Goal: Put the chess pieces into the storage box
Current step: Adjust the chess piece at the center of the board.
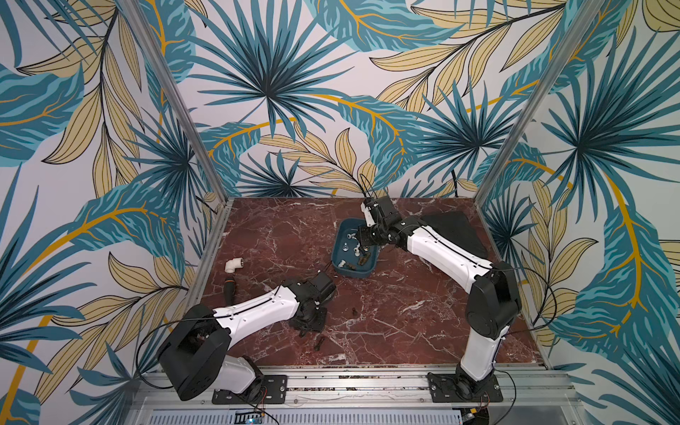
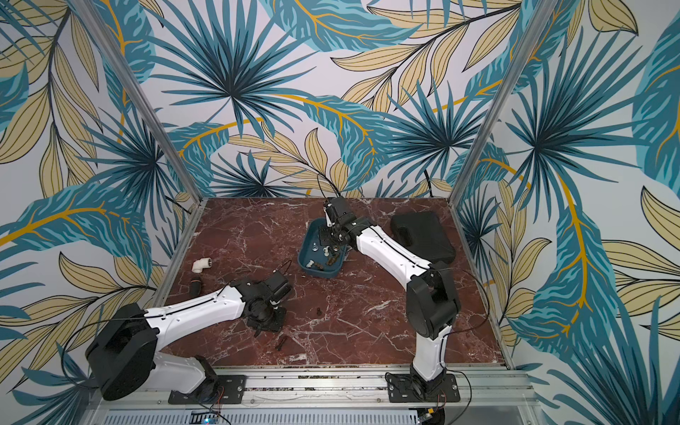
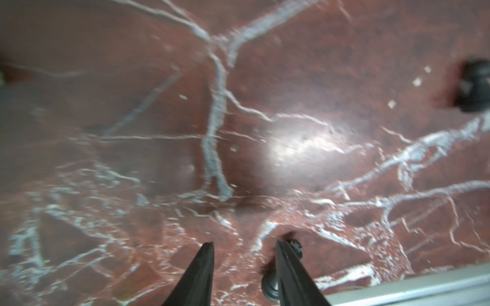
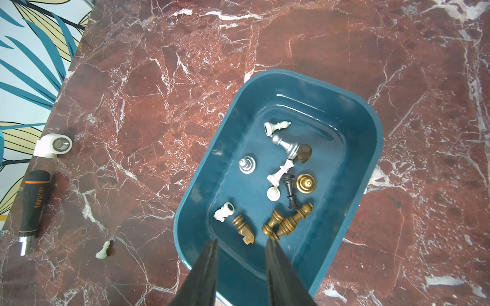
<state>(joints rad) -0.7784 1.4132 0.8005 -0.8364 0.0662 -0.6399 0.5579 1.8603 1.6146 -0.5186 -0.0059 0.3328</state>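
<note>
In both top views the storage box (image 1: 352,273) sits just above the middle of the marble table (image 1: 404,331), with your right gripper (image 1: 365,247) hanging over it. Your left gripper (image 1: 307,329) is low over the table at lower centre. Two loose dark pieces lie near it, one (image 1: 355,311) to its right and one (image 1: 319,344) below it.

In the left wrist view, which is blurred, the fingers stand partly apart with bare marble in the gap and nothing clamped. A slanting dark piece (image 3: 295,247) at bottom centre runs under the right-hand finger (image 3: 291,273) of the frame, with only its base showing in the gap. This looks like the pick in hand. Shift sideways until the stem lies between both fingers before you close, or the fingertip is likely to press on it and flick it away. I cannot tell which piece from the top views this is.

In the right wrist view the right gripper's fingers at bottom centre are apart and empty, above the near end of the box. About a dozen chess pieces (image 4: 281,174) lie inside. A pale pawn (image 4: 106,250) lies on the table at lower left, beside a screwdriver (image 4: 34,209) and a pipe elbow (image 4: 54,145). Leave those two alone.
</note>
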